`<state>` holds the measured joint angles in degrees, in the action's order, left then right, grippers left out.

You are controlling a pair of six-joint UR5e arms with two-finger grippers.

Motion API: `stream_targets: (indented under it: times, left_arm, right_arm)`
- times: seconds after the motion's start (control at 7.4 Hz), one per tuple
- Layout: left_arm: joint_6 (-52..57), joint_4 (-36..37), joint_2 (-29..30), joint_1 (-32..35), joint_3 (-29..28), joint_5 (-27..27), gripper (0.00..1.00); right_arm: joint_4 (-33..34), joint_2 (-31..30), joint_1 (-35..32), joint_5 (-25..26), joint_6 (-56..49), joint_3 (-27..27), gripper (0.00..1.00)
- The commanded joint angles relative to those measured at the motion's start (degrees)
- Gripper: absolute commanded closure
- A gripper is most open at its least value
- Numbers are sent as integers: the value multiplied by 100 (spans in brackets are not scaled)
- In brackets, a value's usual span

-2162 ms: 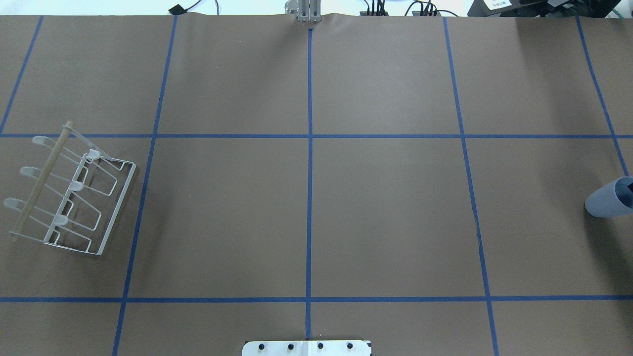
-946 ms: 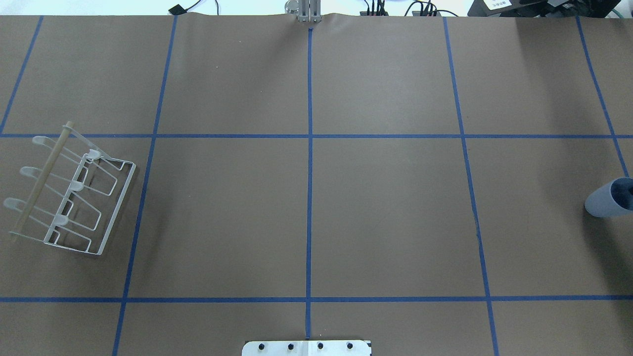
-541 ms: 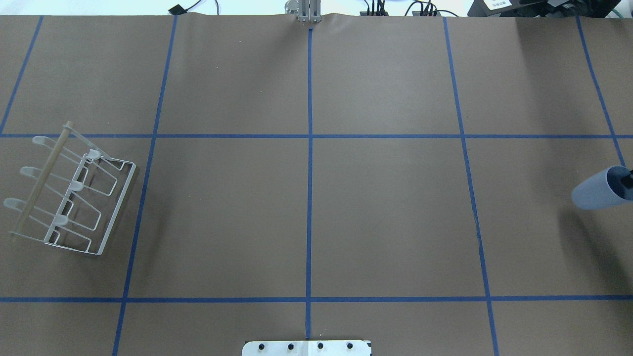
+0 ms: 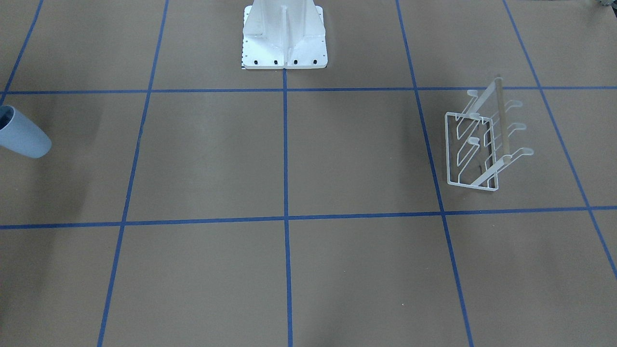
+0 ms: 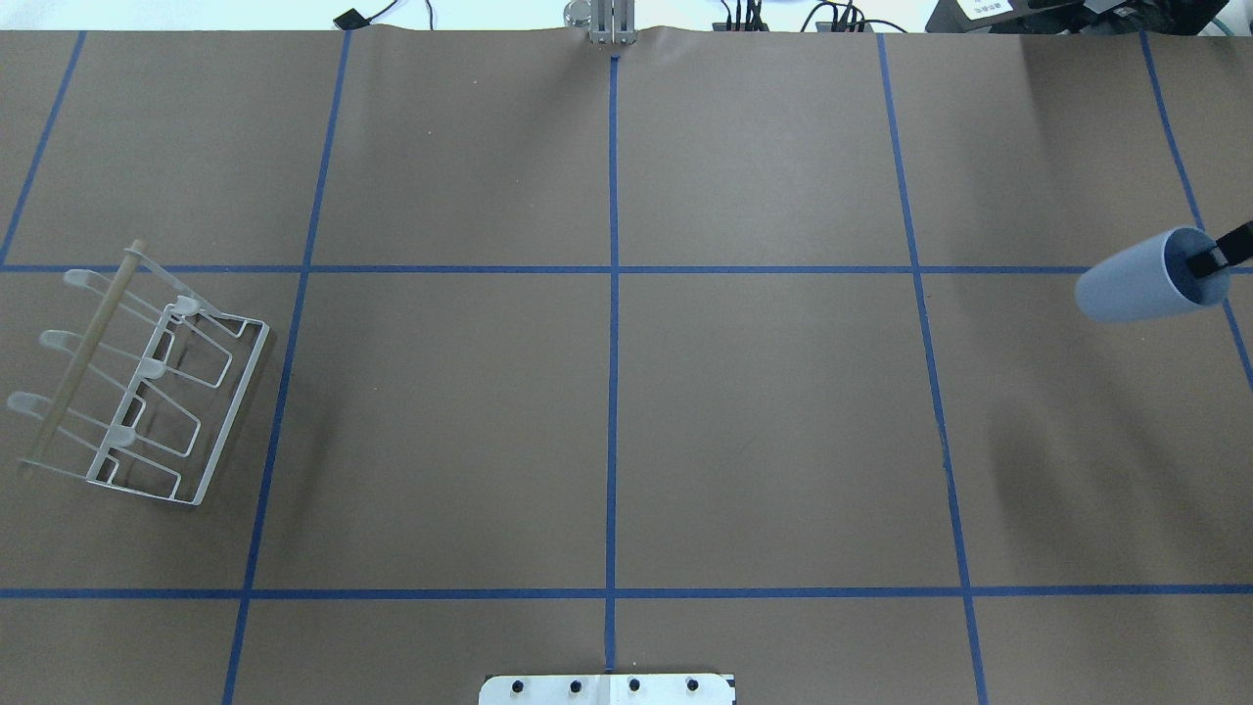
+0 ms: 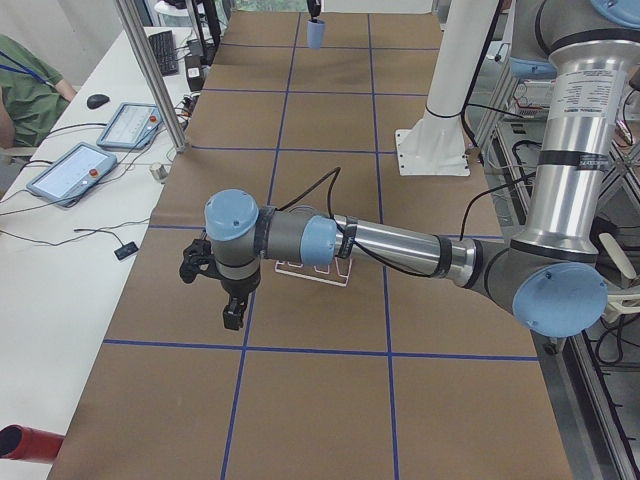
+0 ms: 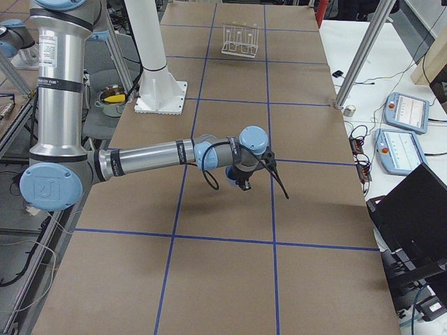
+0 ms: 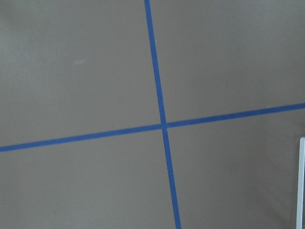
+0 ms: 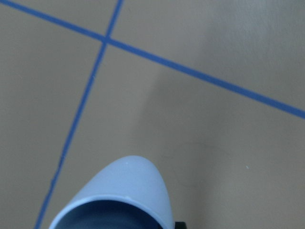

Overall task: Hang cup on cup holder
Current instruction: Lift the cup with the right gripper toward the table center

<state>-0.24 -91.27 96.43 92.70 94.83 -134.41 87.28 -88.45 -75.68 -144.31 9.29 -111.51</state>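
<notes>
Over at the robot's right end of the counter [image 5: 764, 411], the right gripper [image 5: 1214, 258] has the cup [image 5: 1145, 288] clamped by its rim. One black finger [image 5: 1206, 260] reaches inside the mouth. The other finger is out of sight, so I can't say how wide the jaws stand beyond being closed on the cup wall. The pale blue cup hangs in the air, nearly upright, with its base pointing down and its mouth up. Its shadow [image 5: 1067, 490] falls well apart from it on the brown surface. In the right wrist view only the rounded rim fills the bottom, above a crossing of blue tape lines [image 9: 106, 40].

The cup holder [image 5: 147, 382] stands at the opposite end, on the robot's left, with its wooden rod [image 5: 83, 352] slanting across the top, well apart from the cup.

The left gripper [image 6: 225, 300] hangs over the counter just beside the cup holder. From the side view alone I cannot tell whether its jaws are apart or together.
</notes>
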Motion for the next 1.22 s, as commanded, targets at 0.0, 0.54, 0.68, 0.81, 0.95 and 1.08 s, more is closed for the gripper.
stream_targets:
  times: [0.0,0.54,0.68,0.81,0.95,1.08]
  left_arm:
    - [-1569,-2016,8,-128,9,2,2]
    - [-5846,-5639,52,-919,26,11,3]
    - [-7057,-6352,139,-1182,70,11,3]
    - [-8496,-6864,322,-1471,166,11,3]
    - [-9607,-7096,637,-1753,184,2,3]
    - [-10549,-7281,762,-2121,376,2,3]
  right_arm:
    - [-1116,398,0,-1,1978,-222,100]
    - [-5137,416,281,78,6141,358,100]
    - [-5525,416,290,78,6599,341,100]
    - [-5981,521,308,17,7395,323,100]
    - [-6543,644,482,17,8265,306,100]
    - [-7027,775,632,25,9039,306,100]
